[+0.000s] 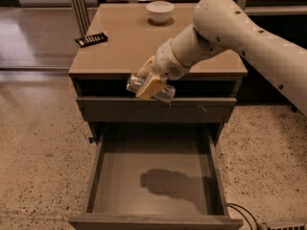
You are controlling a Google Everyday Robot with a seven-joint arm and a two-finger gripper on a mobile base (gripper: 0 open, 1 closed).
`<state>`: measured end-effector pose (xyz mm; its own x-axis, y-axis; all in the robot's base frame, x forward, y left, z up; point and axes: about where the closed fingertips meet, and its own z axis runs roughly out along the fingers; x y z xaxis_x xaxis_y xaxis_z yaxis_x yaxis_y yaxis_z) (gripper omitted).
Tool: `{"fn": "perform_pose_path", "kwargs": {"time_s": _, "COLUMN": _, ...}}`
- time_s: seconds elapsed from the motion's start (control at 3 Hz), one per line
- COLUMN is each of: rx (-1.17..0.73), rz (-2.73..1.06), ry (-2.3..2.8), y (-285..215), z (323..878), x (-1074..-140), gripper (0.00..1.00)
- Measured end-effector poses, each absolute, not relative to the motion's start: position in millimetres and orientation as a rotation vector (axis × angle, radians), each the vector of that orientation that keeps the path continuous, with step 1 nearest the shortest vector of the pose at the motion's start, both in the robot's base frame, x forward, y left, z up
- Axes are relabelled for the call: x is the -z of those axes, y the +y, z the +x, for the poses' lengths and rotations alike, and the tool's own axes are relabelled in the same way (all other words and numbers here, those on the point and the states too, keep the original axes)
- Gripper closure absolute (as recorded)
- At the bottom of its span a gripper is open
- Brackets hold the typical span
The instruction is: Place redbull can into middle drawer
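Note:
My gripper [149,85] is shut on the redbull can [164,93], a slim silvery can held on its side. It hangs in the air in front of the cabinet's top edge, higher than the closed drawer front [120,109] that has pale scratch marks. The middle drawer [151,176] is pulled fully open below it; its flat grey-brown bottom is bare apart from the arm's shadow. The can is above the back part of the open drawer.
A white bowl [160,9] stands at the back of the cabinet top [120,51]. A flat black packet [91,39] lies at its left edge. A cable [242,213] lies on the speckled floor at the lower right.

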<state>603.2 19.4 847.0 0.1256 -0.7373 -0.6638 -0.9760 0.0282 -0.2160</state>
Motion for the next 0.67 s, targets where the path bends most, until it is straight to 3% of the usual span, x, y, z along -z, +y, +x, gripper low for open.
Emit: {"fn": "perform_pose_path", "kwargs": {"time_s": 0.67, "rx": -0.563, "rz": -1.650, "ry": 1.709, "y": 22.2, "z": 561.9, "x": -756.5, "gripper": 1.00}}
